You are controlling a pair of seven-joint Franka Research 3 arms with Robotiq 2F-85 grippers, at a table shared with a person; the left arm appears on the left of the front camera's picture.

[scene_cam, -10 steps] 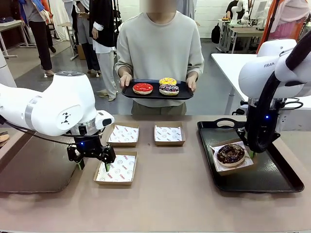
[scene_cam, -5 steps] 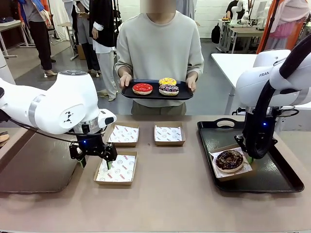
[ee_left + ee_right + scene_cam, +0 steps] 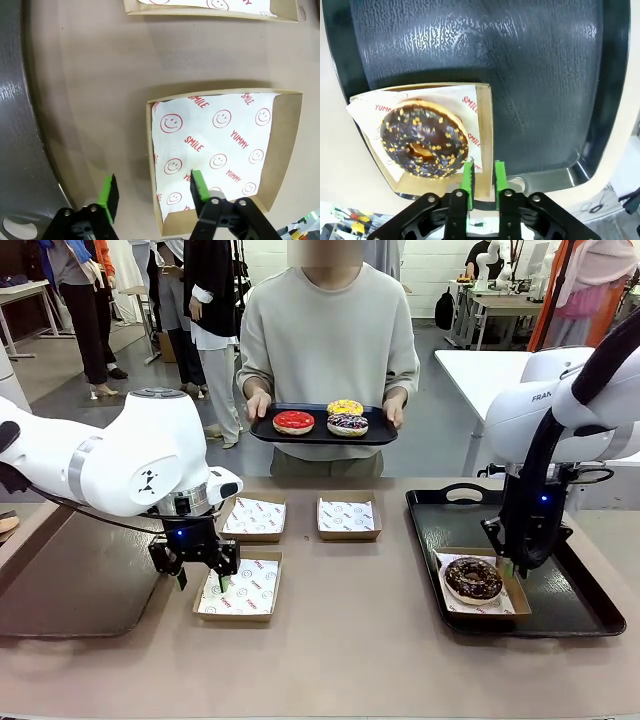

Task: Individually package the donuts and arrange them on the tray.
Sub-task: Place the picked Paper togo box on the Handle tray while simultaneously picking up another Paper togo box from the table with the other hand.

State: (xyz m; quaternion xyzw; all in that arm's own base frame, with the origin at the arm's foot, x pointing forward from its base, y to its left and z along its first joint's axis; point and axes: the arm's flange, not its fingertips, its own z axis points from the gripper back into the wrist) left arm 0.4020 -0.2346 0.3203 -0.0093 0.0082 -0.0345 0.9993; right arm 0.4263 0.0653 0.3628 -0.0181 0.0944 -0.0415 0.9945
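Desk (image 3: 350, 640): left end effector (image 3: 151, 179) half-wide astride empty box (image 3: 287, 145) wall, near left; right end effector (image 3: 483, 167) wide open over loaded box (image 3: 486, 115) rim, chocolate donut (image 3: 424, 139) inside.

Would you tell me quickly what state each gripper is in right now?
Left gripper: open, astride the empty box's side wall.
Right gripper: jaws wide open over the loaded box's rim, beside the chocolate donut; it is not gripping.

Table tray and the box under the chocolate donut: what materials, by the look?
The tray: likely black plastic, pebbled texture with glossy streaks. The box: brown cardboard, matte, folded walls. Its liner: thin white paper, red print, one corner sticking out.
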